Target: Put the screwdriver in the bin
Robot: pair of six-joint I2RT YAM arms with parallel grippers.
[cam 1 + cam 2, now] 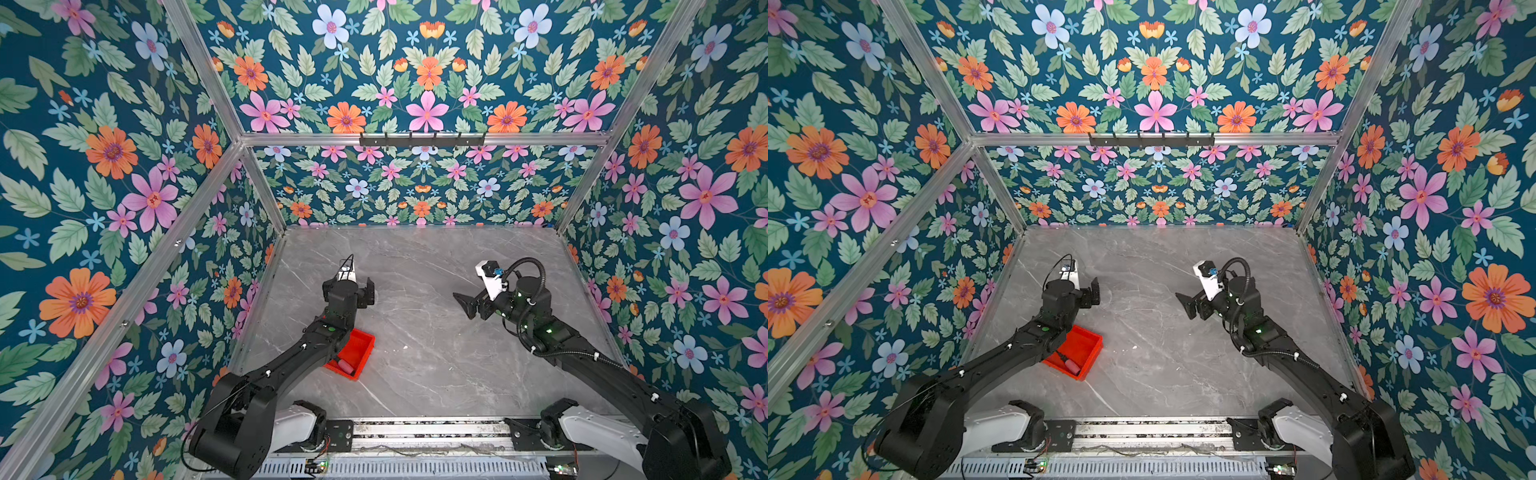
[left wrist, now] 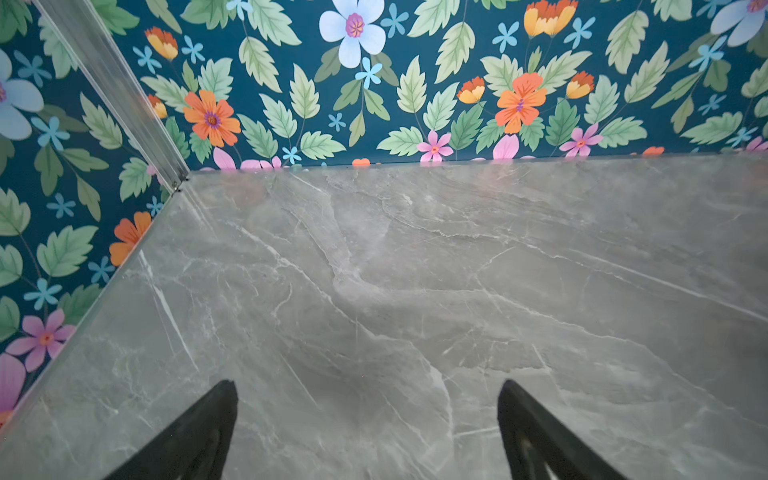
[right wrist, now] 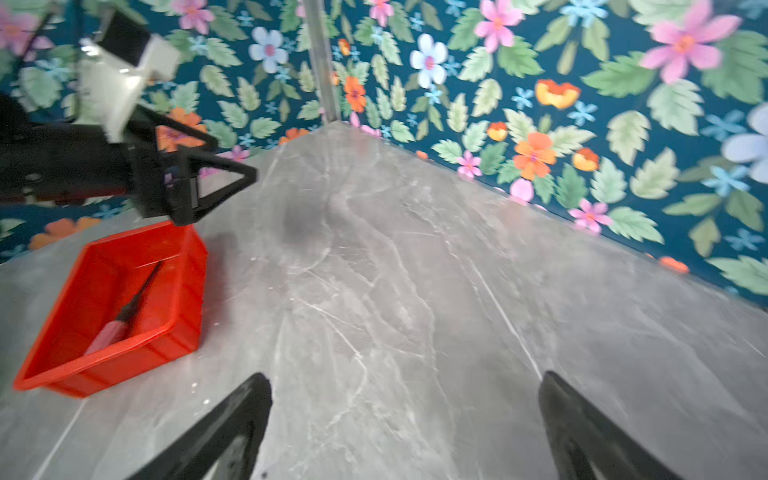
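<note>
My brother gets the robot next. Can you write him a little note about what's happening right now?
Left tool: open, holding nothing, over bare table.
Right tool: open, holding nothing, off to the right side.
Screwdriver: lying inside the bin, pink handle toward one corner.
Bin: on the table near the left arm, which partly hides it in both top views.
Done: the screwdriver is in the bin.
Left: nothing that shows, except maybe parking the arms.
</note>
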